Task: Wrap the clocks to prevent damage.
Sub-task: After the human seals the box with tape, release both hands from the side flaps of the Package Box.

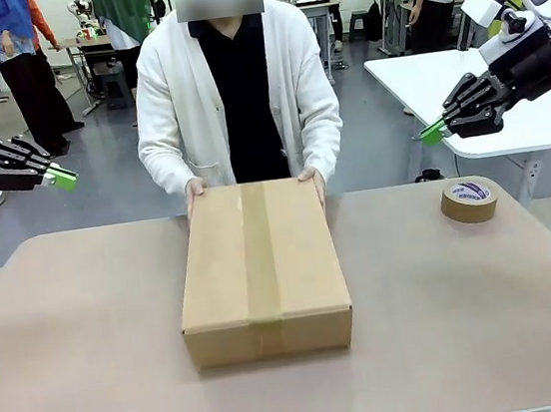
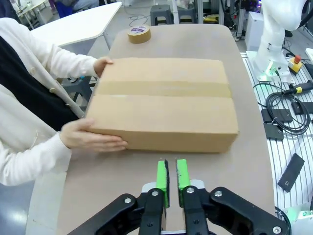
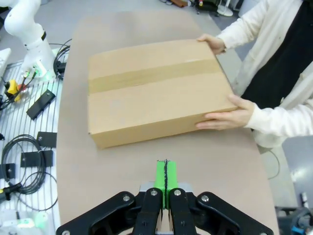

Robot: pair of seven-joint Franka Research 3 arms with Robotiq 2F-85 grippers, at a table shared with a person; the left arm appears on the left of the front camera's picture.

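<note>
A sealed cardboard box (image 1: 262, 273) lies flat at the centre of the tan tabletop (image 1: 83, 360), a strip of brown tape running down the middle of its top from 12 to 6 o'clock in the front view. The person in a white cardigan stands at the far edge and holds the box's far corners, one hand (image 1: 196, 188) at about 11 o'clock of the box and the other hand (image 1: 310, 175) at about 1 o'clock. A roll of brown packing tape (image 1: 469, 199) lies flat on the tabletop at 2 o'clock of the box, well apart from it.

The left gripper (image 1: 63, 177) hangs in the air at 10 o'clock of the box, clear of the tabletop; in the left wrist view its green fingers (image 2: 162, 177) stand slightly spread with a narrow gap, holding nothing. The right gripper (image 1: 431, 132) hangs in the air at 2 o'clock, above the tape roll; its green fingers (image 3: 161, 176) are pressed together, empty.
</note>
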